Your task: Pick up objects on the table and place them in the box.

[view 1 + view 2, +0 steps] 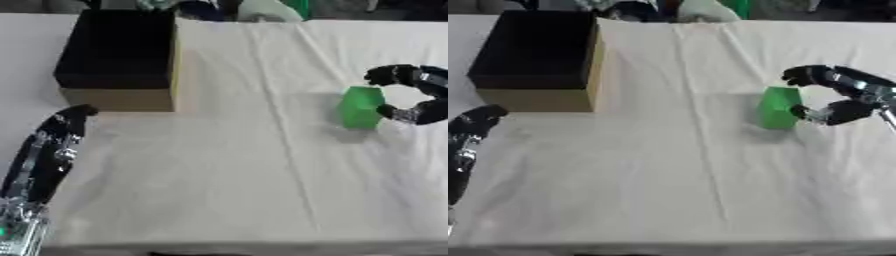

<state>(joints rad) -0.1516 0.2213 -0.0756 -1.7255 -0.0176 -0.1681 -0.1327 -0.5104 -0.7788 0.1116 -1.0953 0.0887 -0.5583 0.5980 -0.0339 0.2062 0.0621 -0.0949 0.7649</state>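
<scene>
I have the right hand (833, 95) reaching in from the table's right edge, curved like a C, its fingers (802, 76) arched above the green block (779, 107) and the thumb low against the block's right side. The fingers are apart, bracketing the block and not closed on it; I cannot tell whether the thumb actually touches. I judge this the approach to a pinch, coming from the side so the block can be lifted clear.

The block stands upright on the table (219, 190), right of centre and nearer the right edge, well apart from the box (118, 55). It looks like a smooth, faceted plastic solid with a sloped top.

The box sits at the far left corner, open on top, with a dark inside and tan cardboard walls, so the carry will run leftward across the table. The table wears a pale cloth with long creases.

My left hand (66, 125) rests idle by the near left corner, fingers straight, pointing forward.
</scene>
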